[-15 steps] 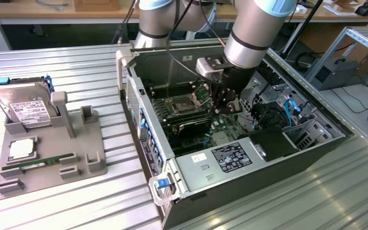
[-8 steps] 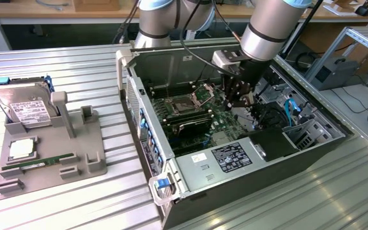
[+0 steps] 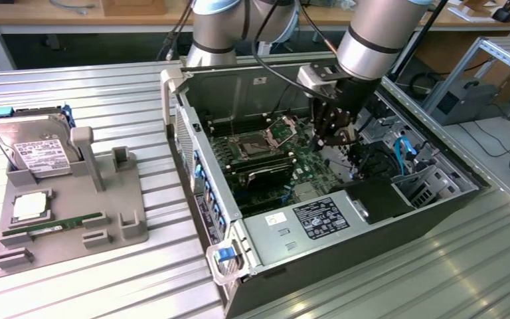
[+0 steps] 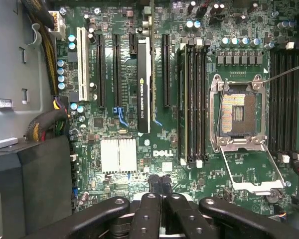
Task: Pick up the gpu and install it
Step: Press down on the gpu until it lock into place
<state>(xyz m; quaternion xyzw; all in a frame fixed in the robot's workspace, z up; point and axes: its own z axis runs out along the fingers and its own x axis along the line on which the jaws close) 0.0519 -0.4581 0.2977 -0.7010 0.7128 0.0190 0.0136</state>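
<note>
Gripper (image 4: 162,191): fingers pressed together, holding nothing, above the motherboard (image 4: 139,164).
GPU (image 4: 143,84): beyond the fingertips, apart from them, standing edge-on in a slot, apparently seated.
GPU look: thin black card, white lettering, pale edge.
Case (image 3: 432,206): lying open.

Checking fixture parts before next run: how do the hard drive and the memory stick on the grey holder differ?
The hard drive stands on edge, propped in its slot; the memory stick stands on edge too. The hard drive is broad, silver, white-labelled; the memory stick slim, green. Both sit on the grey holder.
</note>
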